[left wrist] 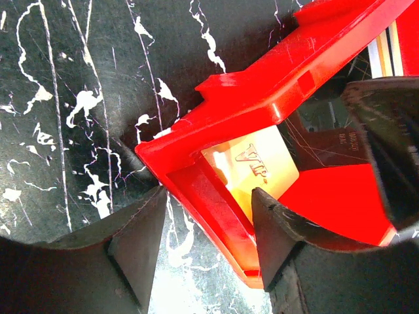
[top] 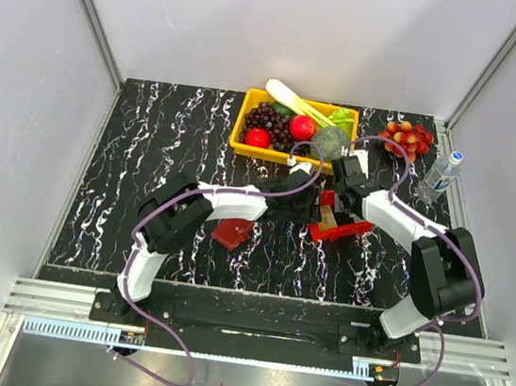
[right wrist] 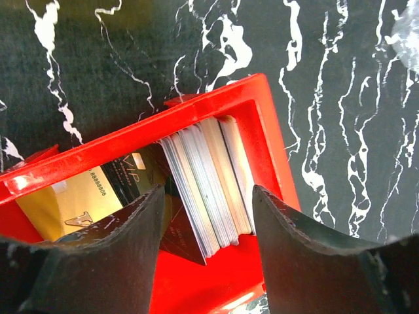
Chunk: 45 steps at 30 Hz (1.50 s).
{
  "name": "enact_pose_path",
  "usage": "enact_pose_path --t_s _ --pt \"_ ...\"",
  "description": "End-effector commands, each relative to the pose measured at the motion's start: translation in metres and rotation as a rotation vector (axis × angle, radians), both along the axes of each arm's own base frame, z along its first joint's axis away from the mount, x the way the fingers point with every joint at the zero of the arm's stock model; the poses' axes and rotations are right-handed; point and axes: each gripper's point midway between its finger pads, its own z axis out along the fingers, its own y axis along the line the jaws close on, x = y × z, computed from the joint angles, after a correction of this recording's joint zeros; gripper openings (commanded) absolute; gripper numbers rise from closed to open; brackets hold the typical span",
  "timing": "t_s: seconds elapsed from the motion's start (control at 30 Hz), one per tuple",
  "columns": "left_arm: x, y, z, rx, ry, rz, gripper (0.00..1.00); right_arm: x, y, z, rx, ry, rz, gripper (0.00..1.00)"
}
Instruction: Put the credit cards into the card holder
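The bright red open tray [top: 356,230] holds the credit cards. In the right wrist view a stack of whitish-grey and tan cards [right wrist: 209,183] stands on edge against the tray's wall [right wrist: 268,137]. A gold VIP card [right wrist: 72,196] and a black card [right wrist: 127,173] lie beside the stack. My right gripper [right wrist: 208,193] is open, with one finger on each side of the stack. My left gripper [left wrist: 208,196] is open and straddles the tray's wall [left wrist: 216,216], one finger inside over the gold VIP card [left wrist: 252,167]. The dark red card holder [top: 232,232] lies shut under the left arm.
A yellow basket [top: 241,138] of fruit and vegetables stands at the back. A cluster of red fruit [top: 406,138] and a water bottle [top: 441,174] are at the back right. Grey walls enclose the black marbled table [top: 148,160].
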Motion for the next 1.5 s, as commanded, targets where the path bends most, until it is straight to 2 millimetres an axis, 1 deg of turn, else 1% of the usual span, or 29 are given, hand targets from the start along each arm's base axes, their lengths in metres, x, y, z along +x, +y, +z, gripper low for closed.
enact_pose_path --t_s 0.0,0.1,0.17,0.23,0.4,0.5,0.57,0.67,0.83,0.93,1.1,1.2,1.27,1.3,1.4,1.47 --pt "-0.008 0.012 -0.025 0.069 0.047 -0.013 0.58 0.011 -0.009 0.039 0.001 -0.133 -0.045 0.59" --pt "-0.008 0.011 -0.023 0.065 0.045 -0.014 0.58 0.011 -0.007 0.04 0.015 -0.134 -0.033 0.58" --pt "-0.008 0.011 -0.025 0.066 0.046 -0.016 0.58 0.011 -0.002 0.033 0.024 -0.112 -0.016 0.56" --pt "-0.008 0.011 -0.024 0.065 0.047 -0.019 0.58 0.01 0.002 0.028 0.041 -0.088 -0.008 0.56" --pt "-0.009 0.011 -0.023 0.061 0.048 -0.02 0.58 0.011 0.021 0.028 0.138 -0.09 0.042 0.65" --pt "-0.009 0.01 -0.024 0.059 0.05 -0.022 0.58 0.012 0.023 0.021 0.141 -0.074 0.044 0.68" --pt "-0.008 0.01 -0.023 0.057 0.047 -0.021 0.58 0.012 0.022 0.014 0.125 -0.054 0.038 0.69" --pt "-0.008 0.01 -0.022 0.057 0.047 -0.024 0.57 0.011 0.014 0.001 0.075 -0.021 0.008 0.69" --pt "-0.008 0.01 -0.021 0.055 0.045 -0.024 0.57 0.007 0.004 -0.008 0.019 0.0 -0.013 0.68" --pt "-0.007 0.01 -0.022 0.056 0.046 -0.022 0.57 0.008 -0.001 -0.002 0.002 -0.019 -0.031 0.63" --pt "-0.008 0.01 -0.025 0.057 0.052 -0.024 0.57 0.01 -0.01 0.016 -0.028 -0.075 -0.052 0.6" --pt "-0.008 0.008 -0.024 0.053 0.05 -0.027 0.57 0.01 -0.01 0.022 -0.024 -0.089 -0.049 0.56" --pt "-0.008 0.01 -0.024 0.055 0.052 -0.025 0.57 0.011 -0.008 0.023 -0.013 -0.093 -0.046 0.55" --pt "-0.008 0.009 -0.024 0.053 0.05 -0.025 0.57 0.012 -0.007 0.023 -0.007 -0.095 -0.041 0.52" --pt "-0.007 0.01 -0.025 0.055 0.052 -0.024 0.57 0.011 -0.004 0.019 0.004 -0.08 -0.03 0.46" --pt "-0.007 0.01 -0.025 0.055 0.052 -0.024 0.57 0.01 -0.002 0.016 0.009 -0.069 -0.024 0.39"
